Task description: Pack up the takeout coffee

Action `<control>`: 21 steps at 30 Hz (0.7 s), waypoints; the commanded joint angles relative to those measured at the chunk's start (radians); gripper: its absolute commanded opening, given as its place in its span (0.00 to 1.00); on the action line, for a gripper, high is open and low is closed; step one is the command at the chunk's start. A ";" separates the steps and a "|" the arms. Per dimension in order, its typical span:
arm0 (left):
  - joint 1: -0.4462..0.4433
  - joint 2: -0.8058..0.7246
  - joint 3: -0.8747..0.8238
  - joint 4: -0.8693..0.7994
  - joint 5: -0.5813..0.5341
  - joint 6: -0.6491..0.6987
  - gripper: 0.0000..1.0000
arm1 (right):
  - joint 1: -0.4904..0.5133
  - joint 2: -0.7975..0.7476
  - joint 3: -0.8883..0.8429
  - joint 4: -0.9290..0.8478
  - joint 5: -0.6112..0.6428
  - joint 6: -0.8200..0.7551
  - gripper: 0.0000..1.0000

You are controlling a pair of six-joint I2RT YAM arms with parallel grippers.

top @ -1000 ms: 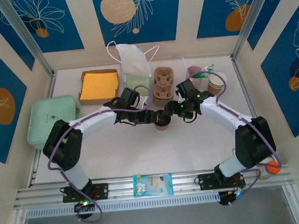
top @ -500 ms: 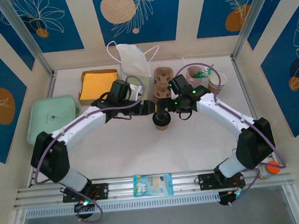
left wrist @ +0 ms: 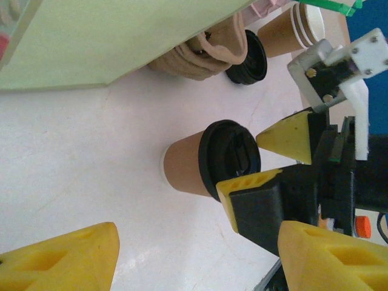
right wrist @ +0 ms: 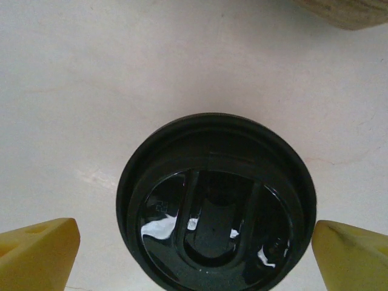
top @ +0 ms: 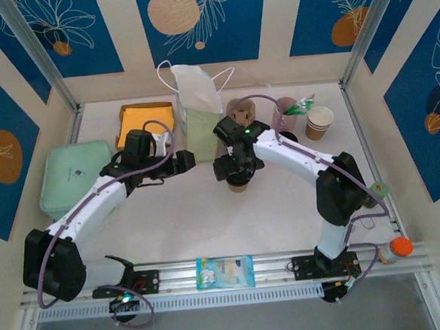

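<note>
My right gripper [right wrist: 195, 257] is spread wide. Its yellow fingertips [right wrist: 37, 251] sit either side of the black lid [right wrist: 215, 233] with gaps on both sides, gripping nothing. My left gripper [left wrist: 194, 260] is parted too, with nothing between the fingers, off to the left of the takeout coffee [left wrist: 182, 167] and apart from it.

The coffee stands upright, lid on, mid-way across the white table [top: 178, 213]. It is just in front of the pale green paper bag [top: 201, 132] and the brown pulp cup carrier [top: 239, 112]. The bag is upright; I can't tell what's inside it.

A loose black lid [left wrist: 248, 57] lies by the carrier. Further right are stacked lidless paper cups [top: 320, 122] and a pink cup [top: 283, 117] holding green-handled utensils [top: 300, 106].

On the far left, a kraft tray [top: 129, 111] holds a yellow-orange stack [top: 149, 126]. Nearer me is a closed mint clamshell box [top: 77, 175]. A snack packet [top: 224, 272] lies on the front rail.
</note>
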 commanded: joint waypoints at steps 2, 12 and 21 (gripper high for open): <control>0.019 -0.030 -0.029 -0.024 -0.011 0.028 0.70 | 0.009 0.025 0.051 -0.077 0.036 0.003 0.99; 0.025 -0.020 -0.029 -0.024 -0.007 0.036 0.70 | 0.009 0.071 0.034 -0.061 0.005 0.014 0.99; 0.028 -0.024 -0.033 -0.028 -0.011 0.040 0.70 | -0.003 0.114 0.027 -0.026 -0.021 0.025 0.99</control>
